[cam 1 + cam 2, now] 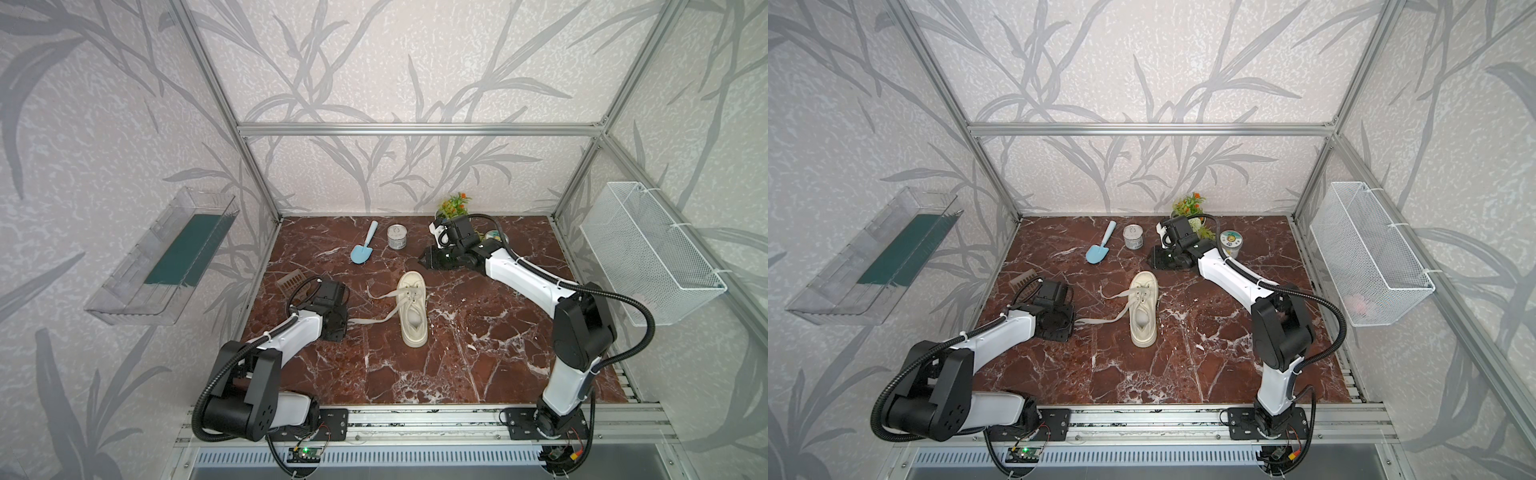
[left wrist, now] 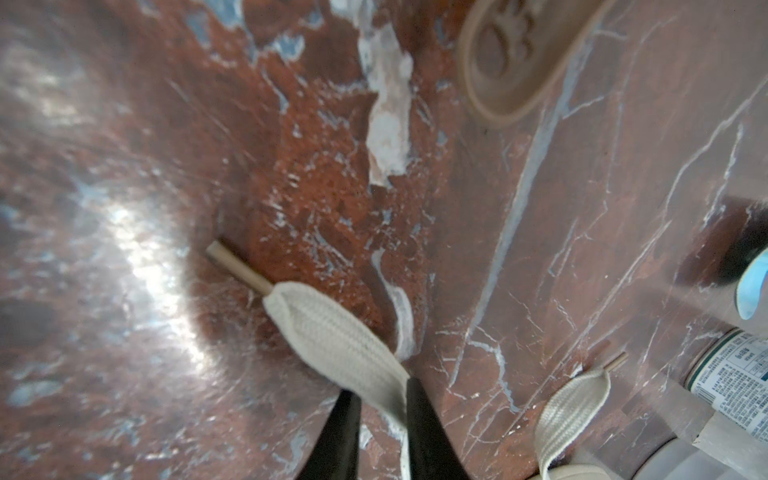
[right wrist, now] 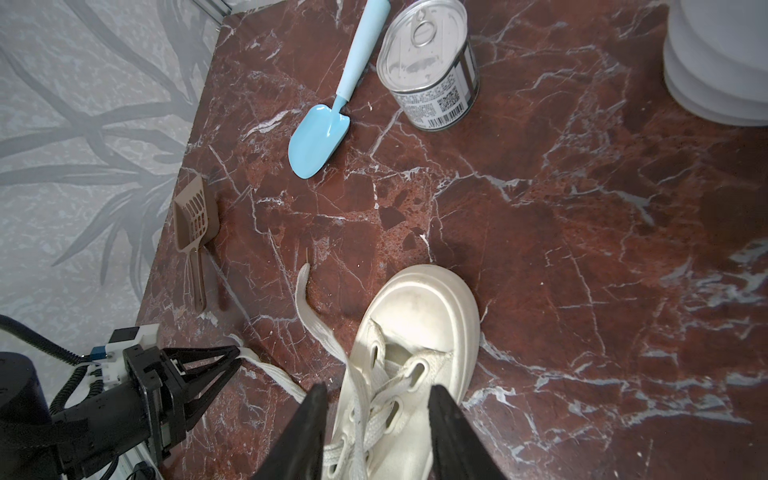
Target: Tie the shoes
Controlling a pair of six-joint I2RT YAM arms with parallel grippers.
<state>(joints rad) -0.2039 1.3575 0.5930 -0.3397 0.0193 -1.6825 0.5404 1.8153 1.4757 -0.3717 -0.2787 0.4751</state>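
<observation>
The shoe (image 1: 412, 328) stands on its thick sole in the middle of the glossy, marble-patterned desk (image 1: 478, 365), with the toe to the far side. It looks stiff and rather light, so a strong pull may slide it. The flat woven laces are soft and limp, and are best taken near the hard tip. The left fingers (image 2: 426, 436) are just closing on one lace (image 2: 332, 332); the right fingers (image 3: 451, 440) stand apart near the toe, holding nothing
</observation>
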